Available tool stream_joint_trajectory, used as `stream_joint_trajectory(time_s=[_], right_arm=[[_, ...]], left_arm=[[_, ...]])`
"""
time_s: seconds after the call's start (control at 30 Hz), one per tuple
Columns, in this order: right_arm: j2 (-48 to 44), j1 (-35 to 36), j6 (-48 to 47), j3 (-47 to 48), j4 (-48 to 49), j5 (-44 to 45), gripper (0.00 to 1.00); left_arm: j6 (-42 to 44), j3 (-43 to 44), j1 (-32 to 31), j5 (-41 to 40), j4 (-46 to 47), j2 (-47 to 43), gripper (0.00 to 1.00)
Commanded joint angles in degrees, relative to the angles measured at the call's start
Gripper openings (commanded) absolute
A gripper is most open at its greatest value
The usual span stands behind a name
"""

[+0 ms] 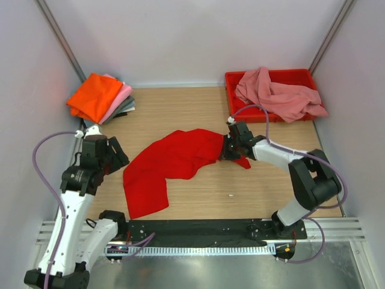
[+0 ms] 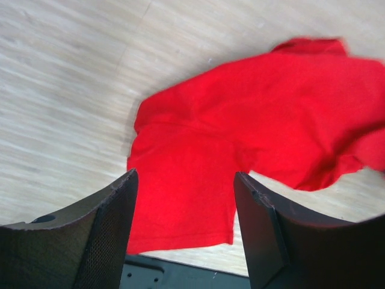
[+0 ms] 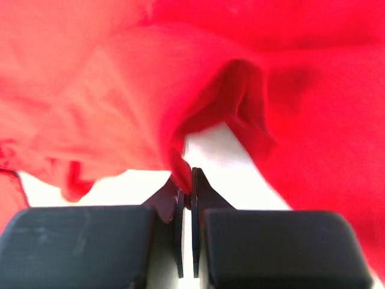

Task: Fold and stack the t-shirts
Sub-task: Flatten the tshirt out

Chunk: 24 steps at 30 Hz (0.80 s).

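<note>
Red t-shirt [image 1: 171, 165] lies crumpled on the surface [image 1: 198, 195]. My right gripper [image 3: 186, 188] has jaws clamped on its right edge; left gripper [image 2: 185, 180] hovers by its left end, jaws apart. I judge this the spreading step: next I pull the cloth flat. Folded stack [image 1: 99, 96] far left, pink t-shirt [image 1: 280, 96] draped over the red tray [image 1: 271, 73], both well clear.

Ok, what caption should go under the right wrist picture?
Right gripper shut on an edge of the bright red t-shirt, cloth bunched above it.
</note>
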Motion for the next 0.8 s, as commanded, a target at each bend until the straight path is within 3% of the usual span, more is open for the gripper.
stream_joint_trajectory(time_s=[0.0,0.13,0.17,0.3,0.57,0.77], right_arm=[[-12.5,-0.2,1.2,0.8,-8.1,10.8,0.02],[-23.0,-7.0,0.4,1.0,-13.4,17.4,0.01],[-23.6,-12.5,-0.4,1.5,-15.4,15.9,0.01],[-24.7,-20.1,-2.1,3.5,-18.2,11.6,0.01],[-26.9,-21.1,-2.5,1.2,-17.9,10.1,0.01],[-26.2,-21.1,-2.7,1.0,-18.0,7.0,0.01]], left_arm=[[0.7,1.3,-0.9,2.0,-0.2,8.0,0.65],[-6.1,2.5,-11.5,-4.1,-4.1,11.5,0.64],[-7.7,1.8,-13.5,-3.1,-3.7,11.7,0.64],[-16.3,-2.5,-22.9,-3.6,-2.5,12.7,0.64],[-29.7,-14.7,-39.1,-5.6,1.0,7.7,0.63],[-35.2,-18.6,-49.6,-7.1,7.4,15.1,0.62]])
